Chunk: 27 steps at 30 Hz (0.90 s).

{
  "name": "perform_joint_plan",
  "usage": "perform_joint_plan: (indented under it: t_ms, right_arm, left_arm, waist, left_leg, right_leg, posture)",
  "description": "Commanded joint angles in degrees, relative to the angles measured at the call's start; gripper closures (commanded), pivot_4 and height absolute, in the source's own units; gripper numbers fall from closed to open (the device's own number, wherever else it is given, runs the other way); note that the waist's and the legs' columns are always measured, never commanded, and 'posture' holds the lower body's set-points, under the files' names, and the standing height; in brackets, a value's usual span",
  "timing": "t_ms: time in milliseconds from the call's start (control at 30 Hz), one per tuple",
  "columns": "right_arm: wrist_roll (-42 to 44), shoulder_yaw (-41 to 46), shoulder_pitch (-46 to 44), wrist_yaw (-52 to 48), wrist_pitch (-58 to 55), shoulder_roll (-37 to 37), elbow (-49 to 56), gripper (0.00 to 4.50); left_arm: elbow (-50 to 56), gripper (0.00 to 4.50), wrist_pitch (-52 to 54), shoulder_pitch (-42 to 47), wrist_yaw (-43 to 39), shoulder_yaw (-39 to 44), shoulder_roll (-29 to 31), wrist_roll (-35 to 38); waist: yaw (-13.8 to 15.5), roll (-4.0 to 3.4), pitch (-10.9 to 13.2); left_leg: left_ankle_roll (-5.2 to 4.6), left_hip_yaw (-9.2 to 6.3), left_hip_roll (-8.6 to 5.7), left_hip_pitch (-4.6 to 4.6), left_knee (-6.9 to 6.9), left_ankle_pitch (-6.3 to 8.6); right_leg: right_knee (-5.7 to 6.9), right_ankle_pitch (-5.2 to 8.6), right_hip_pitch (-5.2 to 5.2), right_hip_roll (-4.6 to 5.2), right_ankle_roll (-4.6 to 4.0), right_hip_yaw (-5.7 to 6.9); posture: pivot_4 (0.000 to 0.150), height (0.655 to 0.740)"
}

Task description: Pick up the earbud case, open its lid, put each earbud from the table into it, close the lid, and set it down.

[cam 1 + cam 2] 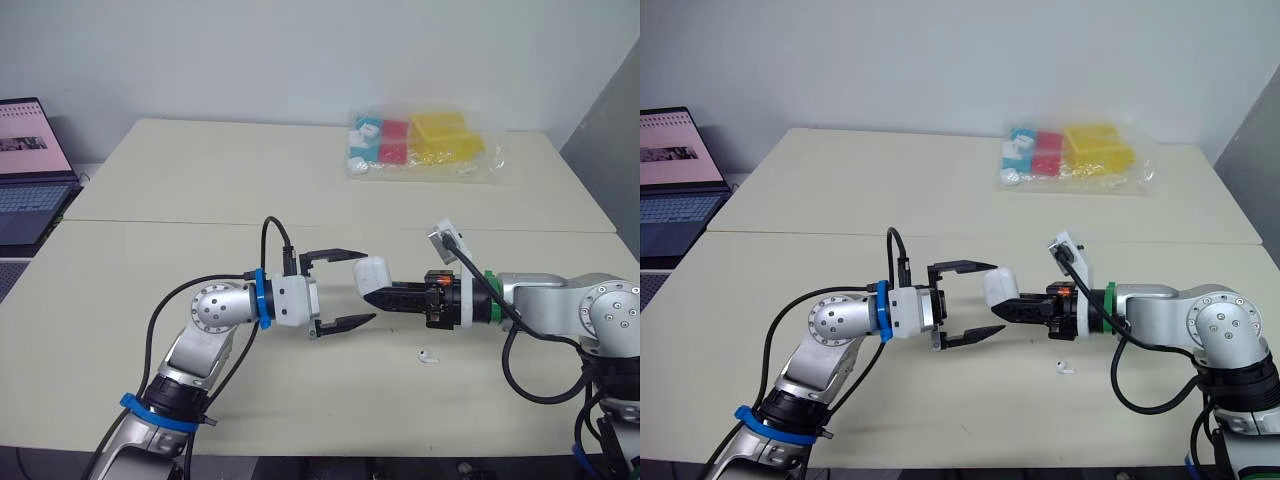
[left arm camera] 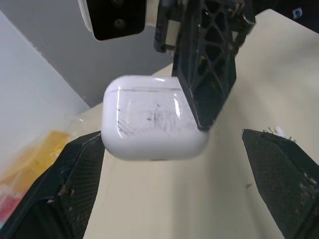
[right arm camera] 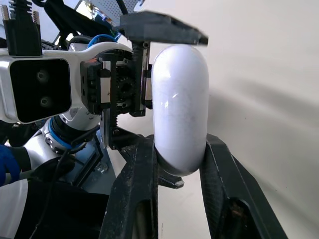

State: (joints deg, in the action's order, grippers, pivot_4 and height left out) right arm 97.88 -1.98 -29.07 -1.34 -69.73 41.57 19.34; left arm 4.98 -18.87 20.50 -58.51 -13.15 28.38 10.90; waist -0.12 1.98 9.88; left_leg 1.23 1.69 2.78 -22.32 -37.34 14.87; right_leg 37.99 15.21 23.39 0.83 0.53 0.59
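Note:
My right gripper [image 1: 385, 292] is shut on the white earbud case [image 1: 372, 275] and holds it above the middle of the table, with the lid closed. The case's seam shows in the left wrist view [image 2: 154, 117]. My left gripper [image 1: 352, 289] stands open and faces the case, one black finger above and one below, its tips just past the case's left end. In the right wrist view the case [image 3: 179, 107] sits between my two fingers [image 3: 142, 169]. One white earbud [image 1: 428, 355] lies on the table under the right gripper.
A clear bag [image 1: 420, 145] of coloured blocks lies at the back right of the table. An open laptop [image 1: 30, 165] stands off the table's left side. A seam [image 1: 180, 222] crosses the tabletop.

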Motion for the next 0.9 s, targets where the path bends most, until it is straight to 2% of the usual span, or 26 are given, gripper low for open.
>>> perform_joint_plan:
  t_ms: [33,133,200,267,300,400,500,667,900]
  right_arm:
    - [-2.7,0.4,-1.8,-3.5,-0.3,2.2,0.8,3.77]
    - [-10.2,-0.9,-3.3,-8.9,-1.5,5.6,2.4,3.77]
    - [-20.4,-4.9,-6.0,-16.1,-0.8,10.7,5.4,3.77]
    - [-30.7,-10.4,-8.6,-24.3,1.7,15.8,8.5,3.77]
    - [-35.7,-13.4,-9.7,-28.4,3.9,18.1,9.8,3.77]
    - [-51.6,-22.6,-12.8,-38.9,11.8,23.1,12.9,3.77]
    - [-64.1,-28.8,-14.5,-46.0,19.2,24.8,13.4,3.77]
    - [-71.9,-29.9,-15.8,-52.1,22.2,22.0,11.7,3.77]
    - [-74.3,-28.0,-18.4,-56.0,18.9,16.9,10.4,3.77]
  left_arm:
    - [1.9,0.0,8.1,-0.3,0.3,0.8,1.7,2.2]
    - [4.3,0.0,22.1,-1.0,0.8,1.4,3.9,6.1]
    - [7.3,0.0,34.0,-0.7,-0.7,-0.1,8.0,6.9]
    - [9.4,0.0,39.9,0.1,-1.7,-2.7,11.5,4.1]
    - [10.7,0.0,43.8,0.6,-1.4,-3.1,12.0,5.0]
    - [15.1,0.0,52.8,3.3,1.4,-3.5,9.7,7.6]
    - [18.6,0.0,58.0,5.7,3.8,-4.6,6.9,7.8]
    - [20.6,0.0,61.3,7.9,5.8,-6.5,5.0,7.1]
    - [19.0,0.0,59.4,9.0,6.5,-7.3,3.4,5.8]
  waist:
    - [0.0,0.0,0.0]
    - [0.0,-0.01,0.0]
    - [-0.1,-0.05,0.0]
    - [-0.2,-0.1,0.1]
    - [-0.1,-0.11,0.1]
    - [0.1,-0.1,0.1]
    - [0.1,-0.09,0.1]
    - [-0.2,-0.08,0.1]
    - [0.0,-0.08,0.1]
  left_leg:
    - [0.0,0.0,0.0,-0.02,0.0,0.0]
    - [0.0,-0.02,0.0,-0.07,-0.01,0.0]
    - [0.0,-0.02,0.0,-0.15,0.0,0.0]
    - [0.0,-0.03,-0.03,-0.39,-0.02,0.0]
    - [0.0,-0.01,-0.04,-0.56,-0.05,0.0]
    - [0.0,-0.04,-0.03,-0.64,-0.06,0.0]
    - [-0.01,-0.05,-0.07,-0.75,-0.26,0.01]
    - [-0.08,0.07,-0.1,-0.72,-0.52,0.06]
    - [-0.08,-0.04,-0.08,-0.66,-0.62,0.06]
  right_leg:
    - [0.0,0.0,0.02,0.0,0.0,-0.01]
    - [0.01,0.0,0.09,0.0,0.02,0.0]
    - [0.02,0.0,0.2,-0.01,0.02,0.0]
    - [0.06,0.0,0.46,-0.05,0.02,0.0]
    - [0.12,0.0,0.68,-0.08,0.02,-0.01]
    - [0.05,0.0,0.73,-0.11,0.01,0.02]
    - [0.04,0.0,0.74,-0.09,0.02,0.03]
    - [0.12,0.0,0.7,-0.11,0.07,-0.08]
    - [0.41,-0.01,0.71,-0.29,-0.01,-0.04]
  posture:
    - [0.15,0.7378]
    - [0.15,0.7378]
    - [0.15,0.7378]
    - [0.15,0.7378]
    - [0.15,0.7378]
    - [0.15,0.7378]
    - [0.15,0.7378]
    - [0.15,0.7378]
    - [0.15,0.7378]
